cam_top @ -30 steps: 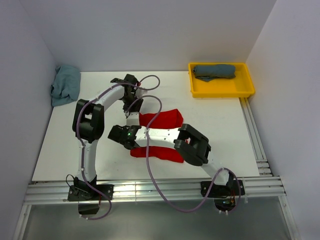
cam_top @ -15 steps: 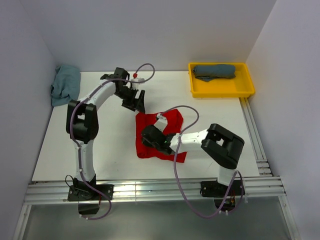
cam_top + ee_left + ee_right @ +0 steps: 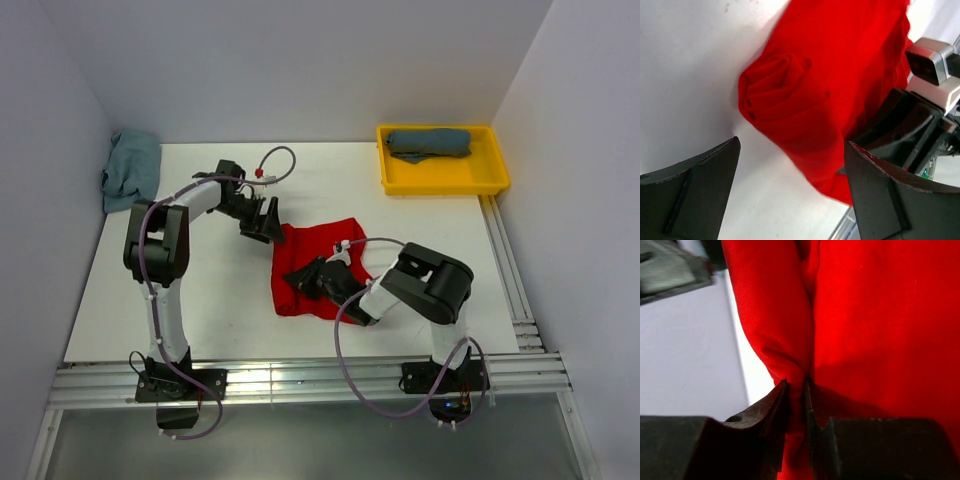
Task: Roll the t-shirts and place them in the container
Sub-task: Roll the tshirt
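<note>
The red t-shirt (image 3: 318, 245) lies at the centre, partly rolled along its left edge. The blue-grey t-shirt (image 3: 430, 143) lies rolled in the far-right yellow tray (image 3: 440, 186). The teal t-shirt (image 3: 132, 168) is crumpled far left.

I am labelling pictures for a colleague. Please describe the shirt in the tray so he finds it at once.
On the white table, look to the far right corner, where a yellow tray sits. The blue-grey shirt lies inside it; the red shirt is mid-table, the teal shirt at the far left.
</note>
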Robot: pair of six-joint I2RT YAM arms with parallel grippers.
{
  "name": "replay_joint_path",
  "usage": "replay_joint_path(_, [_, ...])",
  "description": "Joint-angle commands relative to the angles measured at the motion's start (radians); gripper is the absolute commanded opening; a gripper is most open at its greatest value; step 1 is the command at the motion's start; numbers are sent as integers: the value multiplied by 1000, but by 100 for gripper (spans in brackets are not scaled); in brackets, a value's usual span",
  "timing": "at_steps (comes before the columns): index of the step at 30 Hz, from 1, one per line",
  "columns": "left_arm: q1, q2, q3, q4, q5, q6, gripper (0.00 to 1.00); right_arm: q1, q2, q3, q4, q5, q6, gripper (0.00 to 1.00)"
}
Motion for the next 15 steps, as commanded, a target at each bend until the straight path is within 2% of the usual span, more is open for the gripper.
replay_joint_path(1, [-12, 24, -29, 122, 54, -20, 90, -6, 75, -27, 154, -46, 64, 24])
replay_joint_path(4, [-20, 42, -54, 170, 20, -66, 83, -6, 103, -43, 221, -58, 83, 24])
replay_joint_path(7, [-27, 45, -43, 159, -6, -89, 61, -6, 90, -41, 169, -54, 55, 29])
replay_joint_path(8, [-30, 33, -42, 158, -48, -92, 45, -3, 63, -37, 134, -39, 41, 31])
replay_joint_path(9, [-35, 29, -37, 150, -70, -92, 37, 0, 40, -14, 85, -33, 5, 36])
replay_joint_path(10, [-44, 24, -25, 127, -93, -92, 30, 5, 20, 3, -42, -22, -17, 40])
replay_joint_path(11, [-49, 21, -14, 106, -130, -86, 18, 15, -30, 21, -111, 24, -38, 46])
replay_joint_path(12, [-61, 22, 7, 87, -144, -78, 13, 25, -54, 70, -274, 52, -81, 49])
replay_joint_path(14, [-72, 19, 24, 49, -208, -75, 4, 46, -103, 141, -453, 140, -123, 56])
replay_joint_path(15, [-79, 21, 40, 35, -219, -71, 1, 70, -111, 226, -630, 179, -156, 57])
